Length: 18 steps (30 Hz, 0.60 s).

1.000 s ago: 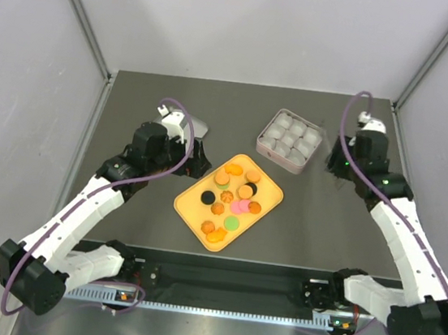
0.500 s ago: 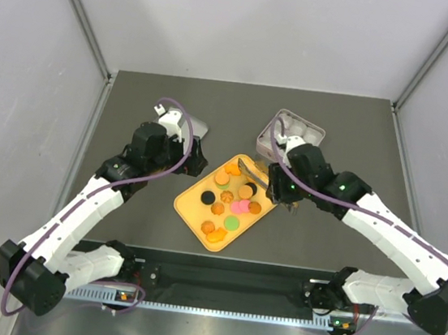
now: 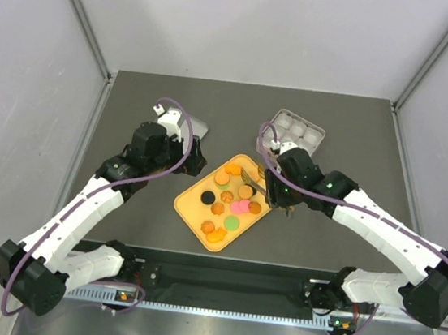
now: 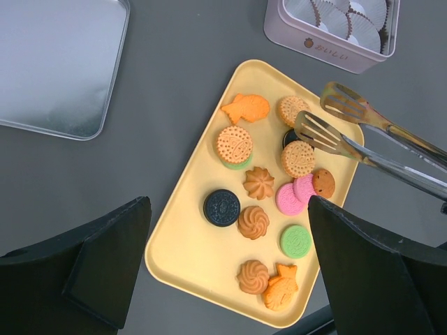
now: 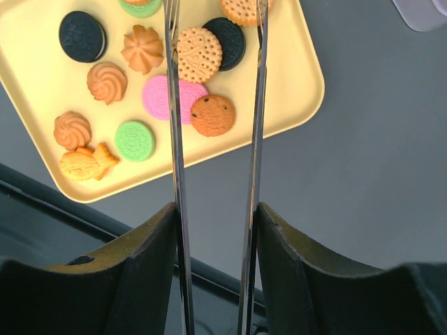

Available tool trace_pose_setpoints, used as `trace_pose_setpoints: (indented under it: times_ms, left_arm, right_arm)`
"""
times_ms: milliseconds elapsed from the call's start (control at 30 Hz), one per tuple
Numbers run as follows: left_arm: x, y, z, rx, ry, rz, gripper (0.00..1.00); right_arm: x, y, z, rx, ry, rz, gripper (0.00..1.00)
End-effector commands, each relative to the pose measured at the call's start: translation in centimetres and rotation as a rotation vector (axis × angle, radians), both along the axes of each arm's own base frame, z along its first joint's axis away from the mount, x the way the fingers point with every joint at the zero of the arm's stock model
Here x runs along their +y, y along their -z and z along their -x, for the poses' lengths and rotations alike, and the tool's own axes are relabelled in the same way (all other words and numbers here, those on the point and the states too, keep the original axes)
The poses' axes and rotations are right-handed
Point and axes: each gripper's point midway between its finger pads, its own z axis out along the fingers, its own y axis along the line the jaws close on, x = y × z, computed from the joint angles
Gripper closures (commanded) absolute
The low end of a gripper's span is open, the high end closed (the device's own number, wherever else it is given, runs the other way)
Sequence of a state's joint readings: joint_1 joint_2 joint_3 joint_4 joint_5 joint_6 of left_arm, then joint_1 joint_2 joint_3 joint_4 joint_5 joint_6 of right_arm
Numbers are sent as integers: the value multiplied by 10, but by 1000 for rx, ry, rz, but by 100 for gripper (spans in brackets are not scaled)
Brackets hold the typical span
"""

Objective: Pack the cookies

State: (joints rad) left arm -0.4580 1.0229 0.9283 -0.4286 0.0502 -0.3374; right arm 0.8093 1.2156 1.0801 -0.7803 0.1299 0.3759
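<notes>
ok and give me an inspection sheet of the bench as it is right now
surface: dark table, no spills seen
job's things: cookies all on the yellow tray; pink tin open, paper cups look empty
clutter: silver lid lying back left
grippers: left jaws open, holding nothing; right jaws shut on tongs, tips over the tray
cables: purple cable looped along each arm
surroundings: plain grey walls, nothing else seen

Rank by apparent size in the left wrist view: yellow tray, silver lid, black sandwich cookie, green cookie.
Yellow tray
Silver lid, cropped by the frame
Black sandwich cookie and green cookie: about alike
</notes>
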Motion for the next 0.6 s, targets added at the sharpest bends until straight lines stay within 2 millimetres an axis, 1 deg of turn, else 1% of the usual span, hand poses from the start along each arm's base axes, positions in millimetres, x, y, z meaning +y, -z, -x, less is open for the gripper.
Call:
trace_pose_setpoints:
  times_ms: [0, 267, 567]
  left_arm:
    - [5, -12, -2, -46, -11, -1, 1]
    - [4, -13, -2, -47, -7, 3, 1]
    - [5, -13, -2, -50, -12, -3, 1]
  right_arm:
    - [1, 2, -5, -17, 26, 8, 53]
    - [-7, 11, -12, -8, 59, 16, 53]
    - [-5, 23, -19, 9, 72, 5, 53]
